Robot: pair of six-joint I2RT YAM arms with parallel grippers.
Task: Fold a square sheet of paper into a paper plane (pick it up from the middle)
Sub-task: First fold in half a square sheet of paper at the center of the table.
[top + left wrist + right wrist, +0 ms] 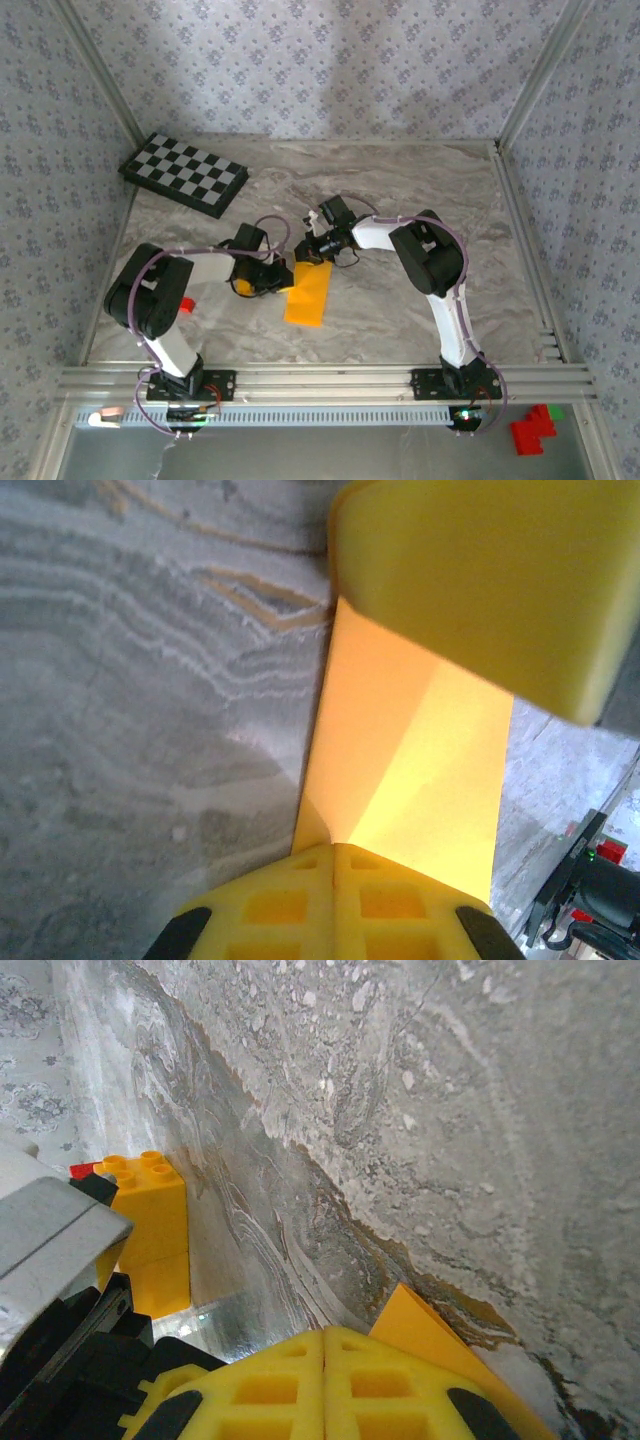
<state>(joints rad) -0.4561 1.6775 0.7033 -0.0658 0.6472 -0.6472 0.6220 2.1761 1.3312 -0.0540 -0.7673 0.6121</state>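
Note:
The square sheet of paper (308, 295), orange-yellow and creased narrower, lies on the marble table between the two arms. My left gripper (287, 278) is at its left edge. In the left wrist view the yellow fingertips (335, 852) are shut, and the sheet (410, 750) curves up into their seam with a crease running away from them. My right gripper (320, 254) is at the sheet's far end, shut. In the right wrist view a corner of the sheet (425, 1332) pokes out beside its right finger, outside the closed jaws (325, 1338).
A black-and-white checkered board (185, 173) lies at the back left. A yellow brick (150, 1225) stands near the left gripper, with a red piece (187, 303) by the left arm. Red and green bricks (533, 428) sit beyond the front rail at the right.

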